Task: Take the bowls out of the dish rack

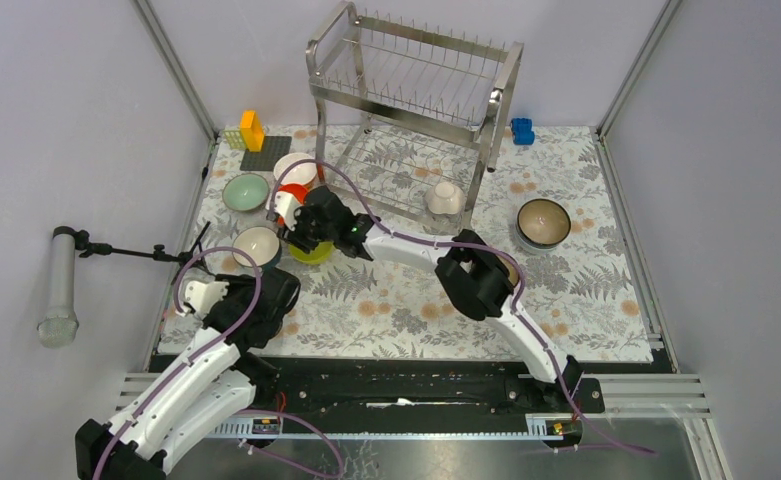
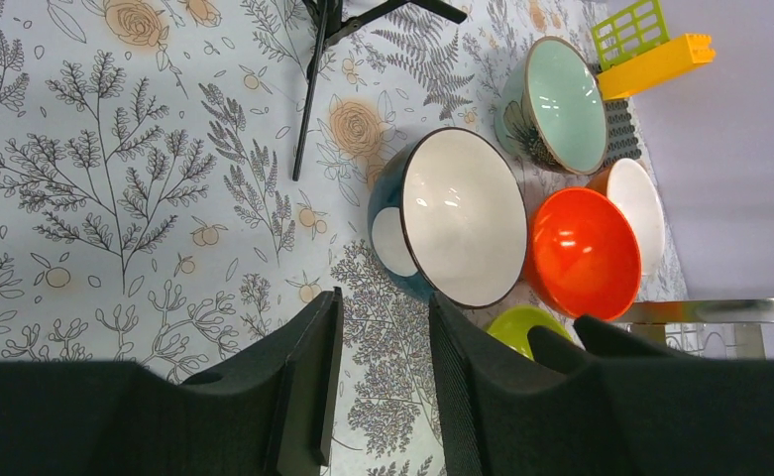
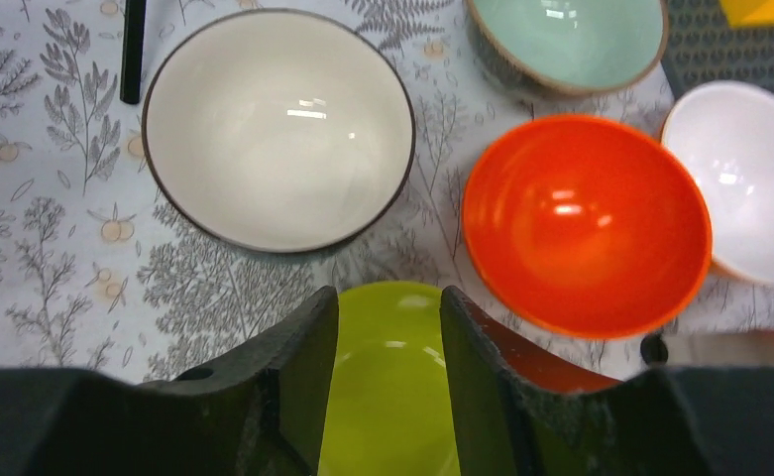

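Observation:
The steel dish rack (image 1: 416, 100) stands at the back centre. A cream bowl (image 1: 445, 198) lies upside down on its lower shelf. A brown-gold bowl (image 1: 543, 222) sits on the table to its right. Left of the rack are a pale green bowl (image 1: 246, 192), a white bowl (image 1: 294, 170), an orange-red bowl (image 3: 586, 223), a blue bowl with a white inside (image 3: 278, 129) and a yellow-green bowl (image 3: 387, 387). My right gripper (image 3: 387, 297) is open just over the yellow-green bowl, which shows between its fingers. My left gripper (image 2: 383, 302) is open and empty, just short of the blue bowl (image 2: 457, 228).
A yellow block (image 1: 252, 130), a yellow-green grid piece (image 1: 234, 138) and a dark mat (image 1: 266, 152) lie at the back left. A blue block (image 1: 522, 130) sits right of the rack. A black tripod leg (image 2: 313, 99) lies near the blue bowl. Walls enclose the table.

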Motion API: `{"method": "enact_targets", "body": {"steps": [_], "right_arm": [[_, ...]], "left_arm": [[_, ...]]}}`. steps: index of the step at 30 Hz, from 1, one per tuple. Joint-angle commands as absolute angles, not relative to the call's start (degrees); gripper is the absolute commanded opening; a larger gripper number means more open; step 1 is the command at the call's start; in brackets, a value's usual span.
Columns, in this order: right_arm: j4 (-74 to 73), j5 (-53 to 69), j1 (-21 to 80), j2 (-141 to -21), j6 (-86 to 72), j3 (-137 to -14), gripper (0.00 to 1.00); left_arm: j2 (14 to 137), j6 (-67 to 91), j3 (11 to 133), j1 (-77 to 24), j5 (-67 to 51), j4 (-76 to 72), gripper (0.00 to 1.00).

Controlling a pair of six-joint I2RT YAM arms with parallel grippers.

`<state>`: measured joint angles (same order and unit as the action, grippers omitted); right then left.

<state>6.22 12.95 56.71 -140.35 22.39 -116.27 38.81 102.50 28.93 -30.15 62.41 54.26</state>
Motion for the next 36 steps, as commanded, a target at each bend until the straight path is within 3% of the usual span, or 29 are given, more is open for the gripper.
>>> {"method": "enact_targets", "body": {"steps": [1, 7, 13, 18, 26, 34, 36], "right_arm": [[12.9, 9.7, 56.9, -129.5, 17.5, -109.3, 0.50], [15.5, 4.0, 56.8, -122.2, 9.0, -98.5, 0.54], [4.1, -4.4, 56.8, -121.1, -2.8, -99.4, 0.72], [0.6, -12.7, 56.8, -118.1, -9.2, -95.1, 0.72], [6.8, -24.2, 56.8, -102.8, -11.4, -77.1, 0.74], [10.2, -26.3, 56.7, -82.8, -12.4, -58.0, 0.80], [10.0, -26.1, 56.8, -77.7, -12.2, -54.5, 0.83]], "left_arm": [[40.1, 100.6, 31.4, -30.6, 64.4, 53.4, 0.41], [42.3, 95.4, 32.5, -30.7, 63.2, 50.2, 0.41], [43.2, 89.8, 33.0, -30.8, 62.3, 47.0, 0.40], [42.2, 59.9, 29.5, -30.8, 52.0, 23.9, 0.39], [45.8, 54.8, 29.5, -30.8, 41.8, 16.4, 0.42], [58.3, 60.2, 39.2, -30.2, 36.1, 22.4, 0.64], [61.3, 61.3, 41.7, -28.9, 34.5, 24.1, 0.65]]}}
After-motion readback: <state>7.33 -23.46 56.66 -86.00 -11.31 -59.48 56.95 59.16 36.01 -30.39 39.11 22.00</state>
